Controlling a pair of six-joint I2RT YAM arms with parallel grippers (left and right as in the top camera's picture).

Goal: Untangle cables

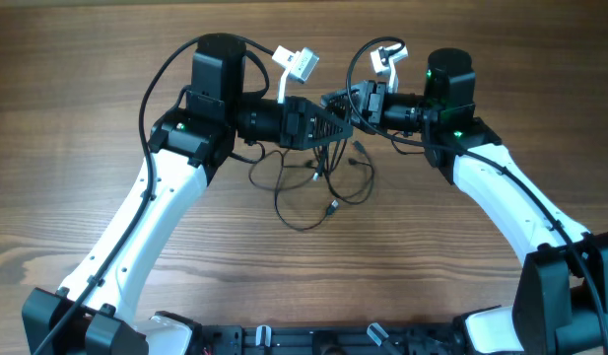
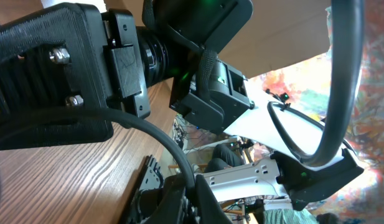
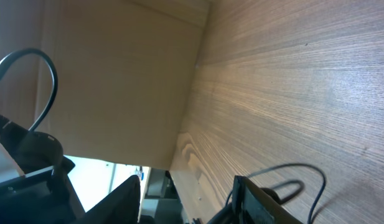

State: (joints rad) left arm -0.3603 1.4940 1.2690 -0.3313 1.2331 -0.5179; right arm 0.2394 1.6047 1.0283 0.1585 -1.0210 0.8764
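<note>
The cables are thin black wires lying in loose loops on the wooden table, with small plugs at their ends. Some strands rise to my left gripper. In the left wrist view the left gripper is shut on a black cable that runs between its fingers. My right gripper is right beside the left one, above the tangle. In the right wrist view its fingers are wide apart and empty, and a thin cable loop lies just past the right finger.
Both arms meet at the far middle of the table. White camera mounts and the arms' own thick black cables stand above them. The arm bases sit along the near edge.
</note>
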